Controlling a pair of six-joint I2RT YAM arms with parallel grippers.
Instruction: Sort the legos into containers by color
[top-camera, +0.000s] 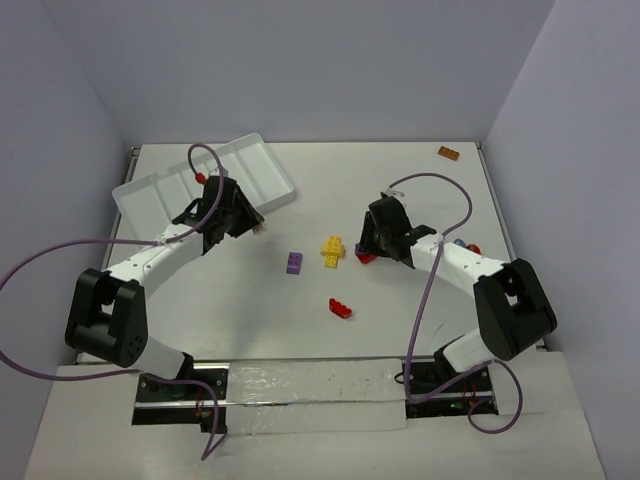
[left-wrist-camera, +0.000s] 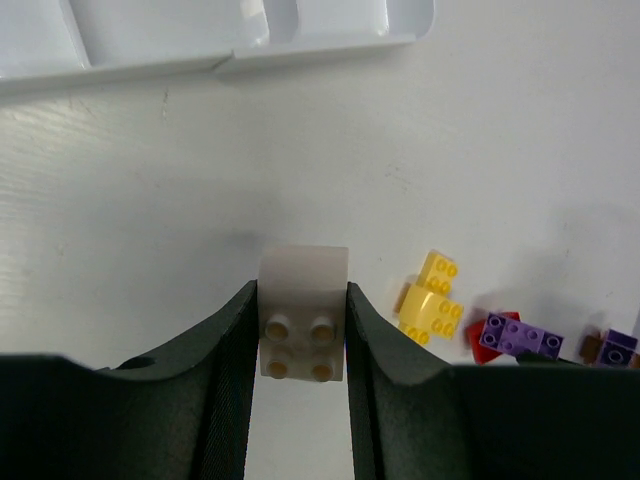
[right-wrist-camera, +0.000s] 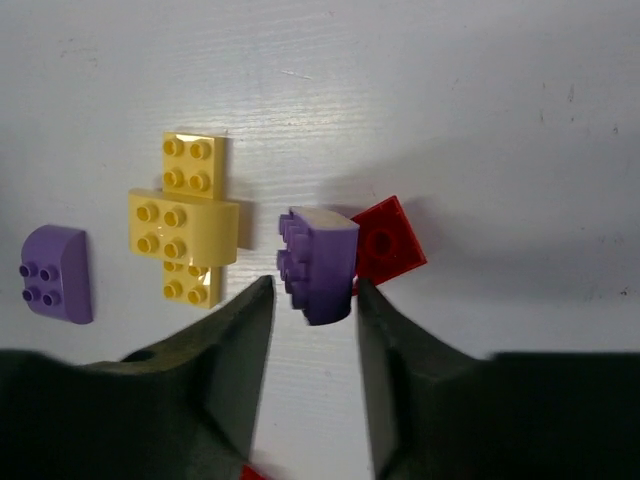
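My left gripper (left-wrist-camera: 300, 300) is shut on a pale beige brick (left-wrist-camera: 303, 270), studs towards the camera, held just short of the white tray (left-wrist-camera: 300, 52). In the top view this gripper (top-camera: 258, 228) is beside the tray's (top-camera: 150, 190) near rim. My right gripper (right-wrist-camera: 313, 290) is open around a purple brick (right-wrist-camera: 322, 262) lying on its side; the right finger is at its edge and a gap shows on the left. A red brick (right-wrist-camera: 390, 240) lies just behind it. A yellow brick cluster (right-wrist-camera: 185, 218) and another purple brick (right-wrist-camera: 58, 272) lie to the left.
In the top view a purple brick (top-camera: 294, 263), the yellow cluster (top-camera: 331, 250) and a red brick (top-camera: 341, 309) lie mid-table. An orange brick (top-camera: 448, 152) lies at the far right corner. Purple cables loop over both arms.
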